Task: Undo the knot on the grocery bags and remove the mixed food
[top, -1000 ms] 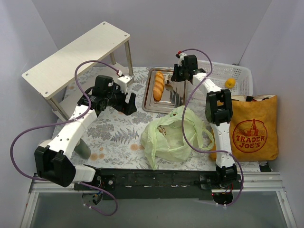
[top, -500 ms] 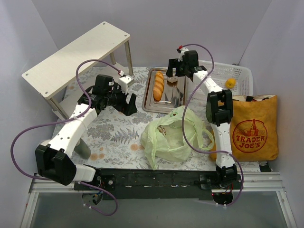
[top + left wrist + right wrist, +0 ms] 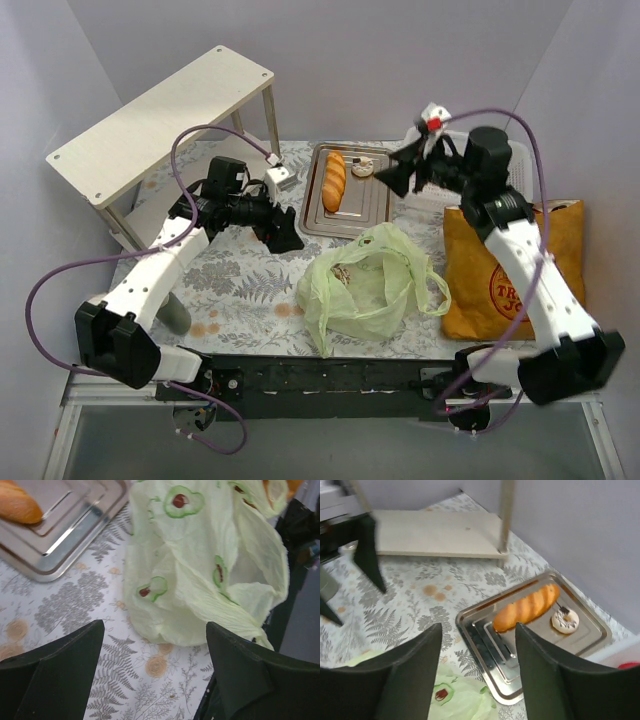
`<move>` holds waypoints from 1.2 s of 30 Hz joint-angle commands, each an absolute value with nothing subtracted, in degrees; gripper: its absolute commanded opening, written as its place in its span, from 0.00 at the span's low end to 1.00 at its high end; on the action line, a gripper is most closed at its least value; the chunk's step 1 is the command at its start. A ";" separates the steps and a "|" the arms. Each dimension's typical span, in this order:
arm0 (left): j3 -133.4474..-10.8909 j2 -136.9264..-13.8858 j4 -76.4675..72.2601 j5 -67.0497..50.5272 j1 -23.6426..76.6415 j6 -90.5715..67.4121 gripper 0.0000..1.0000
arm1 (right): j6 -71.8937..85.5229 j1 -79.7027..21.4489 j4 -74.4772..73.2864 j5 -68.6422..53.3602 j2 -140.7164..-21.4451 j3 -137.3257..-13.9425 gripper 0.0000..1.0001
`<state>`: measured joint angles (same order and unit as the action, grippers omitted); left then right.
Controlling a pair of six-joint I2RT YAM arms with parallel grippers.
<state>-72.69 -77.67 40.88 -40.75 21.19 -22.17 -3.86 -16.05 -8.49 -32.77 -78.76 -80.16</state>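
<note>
The pale green plastic bag (image 3: 365,280) lies open at the table's middle front; it also shows in the left wrist view (image 3: 200,565) and the right wrist view (image 3: 455,700). The mustard Trader Joe's tote (image 3: 505,270) stands at the right. A golden baguette (image 3: 334,180) and a white donut (image 3: 363,166) lie on the steel tray (image 3: 375,205), as in the right wrist view, baguette (image 3: 526,607), donut (image 3: 565,620). My left gripper (image 3: 285,232) is open and empty, left of the green bag. My right gripper (image 3: 392,180) is open and empty, raised beside the tray's right edge.
A wooden shelf (image 3: 160,120) stands at the back left. A white mesh basket (image 3: 520,160) sits at the back right behind the tote, partly hidden by my right arm. A grey object (image 3: 176,312) lies by the left arm.
My right arm has swung away right from over the tray, leaving a donut on it. My left gripper has moved slightly right toward the green bag.
</note>
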 commanded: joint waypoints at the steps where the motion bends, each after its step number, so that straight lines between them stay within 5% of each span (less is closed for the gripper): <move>1: -72.77 -76.37 42.98 -52.20 25.48 -18.37 0.83 | -24.09 -20.99 -17.79 -41.92 -61.76 -63.31 0.63; 7: -75.58 -82.34 41.92 -53.35 31.02 -16.35 0.84 | -34.98 -34.00 -24.35 -30.97 -50.10 -44.07 0.54; 14: -73.66 -87.54 40.87 -46.23 37.09 -14.06 0.73 | -44.17 -43.31 -22.49 -23.47 -48.96 -33.94 0.53; 17: -71.20 -86.23 42.44 -47.54 38.14 -12.67 0.47 | -47.80 -45.96 -29.25 -24.08 -47.20 -32.35 0.53; 18: -70.50 -85.18 43.50 -47.64 38.93 -9.78 0.25 | -48.86 -46.31 -31.01 -24.08 -46.76 -31.82 0.53; 19: -68.66 -84.56 44.98 -47.55 39.46 -8.02 0.16 | -48.87 -46.58 -31.29 -23.73 -46.15 -31.47 0.53; 22: -63.74 -80.43 49.56 -46.58 40.52 -2.75 0.00 | -47.47 -46.58 -28.75 -22.33 -45.88 -30.50 0.55; 32: -61.44 -73.48 53.70 -39.12 41.13 2.90 0.00 | -33.75 -46.67 -8.71 -21.88 -53.25 -29.53 0.56; 33: -61.26 -73.65 53.18 -37.63 41.22 2.38 0.05 | -33.66 -46.76 -7.31 -23.28 -53.96 -29.10 0.56; 34: -61.17 -74.00 51.43 -36.40 41.22 0.37 0.35 | -33.40 -46.76 -5.12 -24.07 -54.66 -28.83 0.56; 36: -61.96 -73.65 49.41 -31.76 41.22 -3.06 0.49 | -32.61 -46.85 -3.09 -24.96 -56.25 -28.30 0.56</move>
